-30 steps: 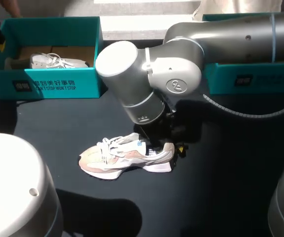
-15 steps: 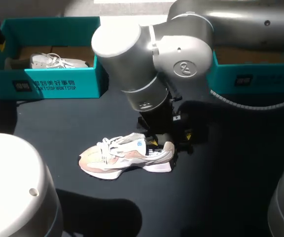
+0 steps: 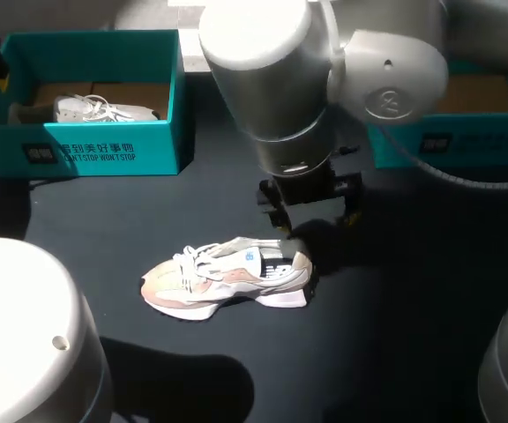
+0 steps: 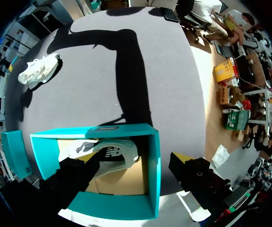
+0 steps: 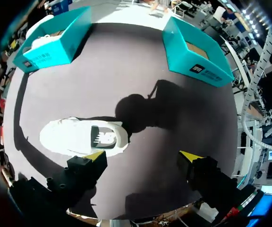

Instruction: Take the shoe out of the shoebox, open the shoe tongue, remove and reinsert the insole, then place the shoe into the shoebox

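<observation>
Lying on the dark tabletop [image 3: 395, 352], the shoe [image 3: 227, 280] is out in the open, its toe toward the left arm's side and its heel toward the right arm's side. It is well apart from the left box [image 3: 95, 150] and from the right box [image 3: 430, 141], which both stand at the far edge. The right arm [image 3: 324, 79] reaches past the middle, and the right jaws hang above the tabletop just beyond the heel, not touching it. In the right wrist view these jaws are spread wide, with only bare tabletop between the yellow tips [image 5: 96, 156]; the shoe lies ahead of one finger. The left jaws are also spread, and they hover over the left box. A second shoe [image 3: 104, 108] rests inside this box, partly under one dark finger.
</observation>
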Controlling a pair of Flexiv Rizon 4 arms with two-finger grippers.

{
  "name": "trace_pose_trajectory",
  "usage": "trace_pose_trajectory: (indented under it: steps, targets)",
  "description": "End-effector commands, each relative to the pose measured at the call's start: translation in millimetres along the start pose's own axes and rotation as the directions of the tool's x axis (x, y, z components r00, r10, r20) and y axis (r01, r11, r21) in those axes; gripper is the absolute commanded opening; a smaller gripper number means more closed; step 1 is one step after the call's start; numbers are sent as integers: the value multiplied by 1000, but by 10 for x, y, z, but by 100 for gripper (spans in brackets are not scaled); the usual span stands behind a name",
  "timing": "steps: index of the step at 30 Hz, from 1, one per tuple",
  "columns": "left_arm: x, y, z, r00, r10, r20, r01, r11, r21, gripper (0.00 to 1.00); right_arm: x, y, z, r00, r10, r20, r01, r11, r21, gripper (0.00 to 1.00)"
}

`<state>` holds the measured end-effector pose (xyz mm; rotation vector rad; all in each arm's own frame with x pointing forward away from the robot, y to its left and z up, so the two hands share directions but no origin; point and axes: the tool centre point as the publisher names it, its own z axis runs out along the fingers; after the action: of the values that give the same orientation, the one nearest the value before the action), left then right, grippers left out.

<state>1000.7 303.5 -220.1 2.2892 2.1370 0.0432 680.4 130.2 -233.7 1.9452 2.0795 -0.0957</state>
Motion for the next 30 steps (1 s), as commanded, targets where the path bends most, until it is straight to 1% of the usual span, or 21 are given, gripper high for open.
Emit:
trace_pose_trajectory:
  steps: [1, 2, 20, 21, 22, 23, 24, 25, 26, 27, 29, 30]
  targets:
    - [1, -11, -2, 1000, 1, -2, -1, 1000, -3, 100, -218, -24, -17, 762, -639, 101, 642, 767, 5, 100]
    - [1, -11, -2, 1000, 1, -2, -1, 1000, -3, 100, -263, -15, -16, 756, -638, 146, 639, 768, 40, 100]
    - [1, -11, -2, 1000, 1, -2, -1, 1000, -3, 100, -263, -15, -16, 756, -638, 146, 639, 768, 40, 100]
    - [1, -11, -2, 1000, 1, -2, -1, 1000, -3, 100, -276, 12, -38, 753, -653, 82, 657, 753, -36, 100]
    - [1, -11, -2, 1000, 1, -2, -1, 1000, -3, 100, -306, 33, -62, 752, -658, 49, 659, 746, -98, 100]
    - [1, -11, -2, 1000, 1, -2, -1, 1000, -3, 100, -336, 52, -103, 737, -676, 13, 668, 725, -167, 100]
    - [1, -11, -2, 1000, 1, -2, -1, 1000, -3, 100, -349, 59, -113, 704, -710, -32, 689, 693, -215, 100]
    - [1, -11, -2, 1000, 1, -2, -1, 1000, -3, 100, -370, 69, -125, 692, -718, -67, 681, 681, -270, 100]
    - [1, -11, -2, 1000, 1, -2, -1, 1000, -3, 100, -391, 82, -128, 661, -745, -89, 694, 652, -305, 100]
    - [1, -11, -2, 1000, 1, -2, -1, 1000, -3, 100, -397, 85, -122, 611, -786, -98, 730, 607, -315, 100]
    - [1, -11, -2, 1000, 1, -2, -1, 1000, -3, 100, -406, 103, -120, 556, -824, -109, 747, 553, -369, 100]
    - [1, -11, -2, 1000, 1, -2, -1, 1000, -3, 100, -418, 109, -115, 504, -855, -120, 769, 508, -388, 100]
